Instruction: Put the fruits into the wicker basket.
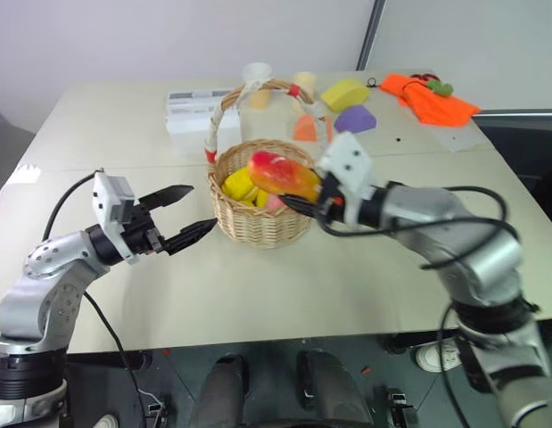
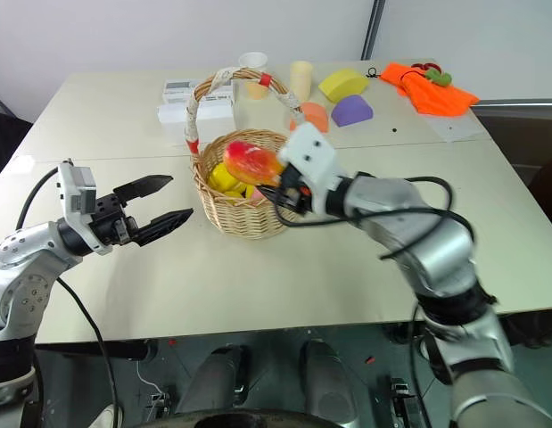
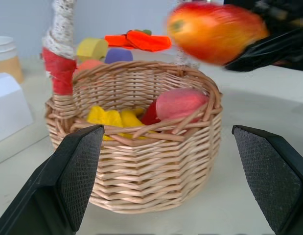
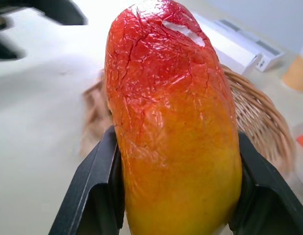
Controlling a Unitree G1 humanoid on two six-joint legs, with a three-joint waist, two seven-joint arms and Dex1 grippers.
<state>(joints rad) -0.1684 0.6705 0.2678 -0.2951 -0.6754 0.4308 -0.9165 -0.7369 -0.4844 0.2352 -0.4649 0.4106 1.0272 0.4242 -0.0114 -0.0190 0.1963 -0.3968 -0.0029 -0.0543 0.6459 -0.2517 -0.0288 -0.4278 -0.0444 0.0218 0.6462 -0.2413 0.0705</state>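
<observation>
The right claw (image 1: 304, 201) is clamped on the mango (image 1: 284, 176), its two black fingers (image 4: 95, 188) pressed against the fruit's yellow-orange end while the red end points away from the wrist. It holds the mango in the air over the wicker basket (image 1: 261, 218), above the rim on the robot's right side.

Inside the basket, a pink peach (image 3: 179, 104) lies against the wall, with yellow pieces (image 3: 112, 118) beside it. The basket's tall handle (image 1: 224, 109), wrapped in white with red bands, arches over it.

The left claw (image 1: 188, 214) hangs just beside the basket on the robot's left, its fingers spread wide and holding nothing, pointing toward the woven wall without touching it.

The basket stands on the pale tabletop (image 1: 258, 285). Behind it lie a white box (image 1: 188, 114), two cups (image 1: 256, 82), yellow (image 1: 344, 93), purple (image 1: 354, 118) and orange blocks (image 1: 304, 129), and, farther to the right, an orange cloth (image 1: 429, 98).
</observation>
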